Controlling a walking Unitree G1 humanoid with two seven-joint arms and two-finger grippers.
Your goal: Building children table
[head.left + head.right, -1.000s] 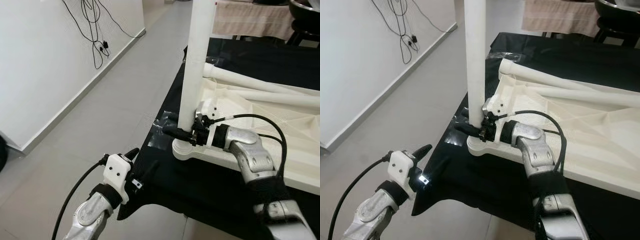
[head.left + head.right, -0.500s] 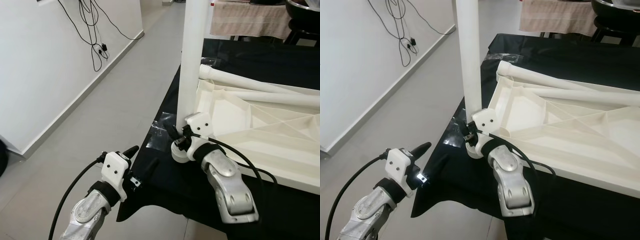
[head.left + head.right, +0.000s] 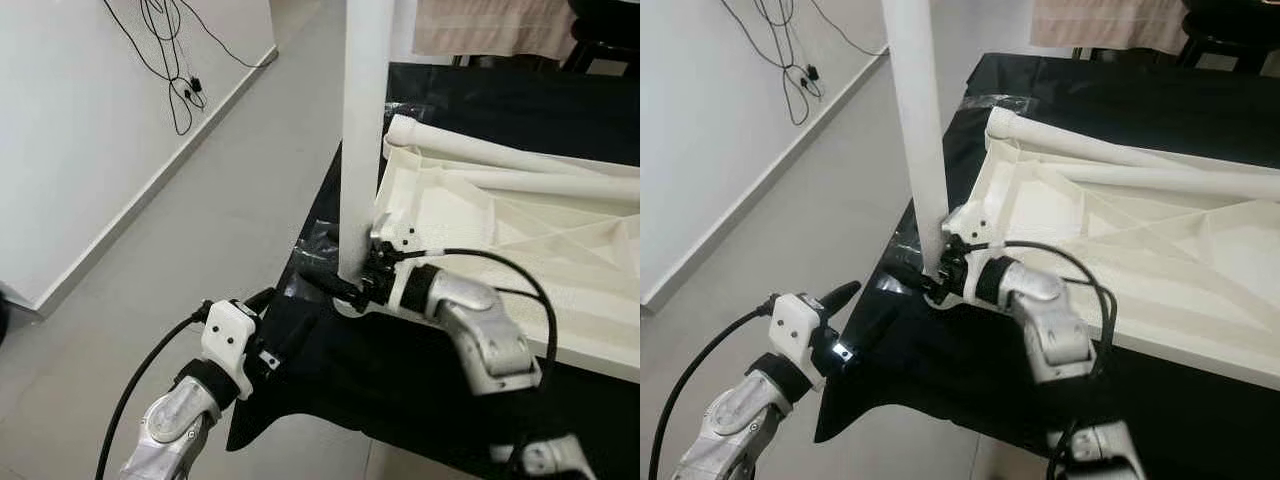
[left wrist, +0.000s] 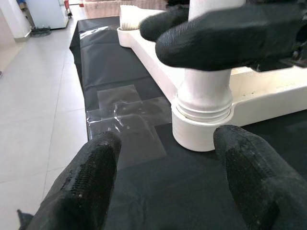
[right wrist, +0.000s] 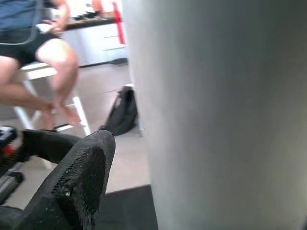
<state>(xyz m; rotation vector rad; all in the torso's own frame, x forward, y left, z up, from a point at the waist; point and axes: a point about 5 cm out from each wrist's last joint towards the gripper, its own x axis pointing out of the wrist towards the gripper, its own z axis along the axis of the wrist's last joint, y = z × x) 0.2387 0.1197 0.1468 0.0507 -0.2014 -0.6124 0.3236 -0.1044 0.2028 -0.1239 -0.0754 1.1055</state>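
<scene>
The white table leg [image 3: 362, 140] is stood upright in the corner socket of the overturned white tabletop [image 3: 1120, 250], which is laid on the black-covered table [image 3: 400, 370]. Its base is between the open fingers of the right end effector [image 3: 345, 287]. The left end effector [image 4: 168, 187] is held wide open nearby, below the table's corner.

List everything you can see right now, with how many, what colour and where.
Table leg: one, white, upright in the tabletop's corner socket.
Tabletop: one, white, upside down on the black cloth.
Loose legs: two, white, lying on the tabletop.
Black cloth: one, covering the work surface.
Cables: black, hanging on the white wall.
Person: one, seated, in the right wrist view.
Right gripper: black fingers around the leg's base.
Left gripper: open, near the socket.
</scene>
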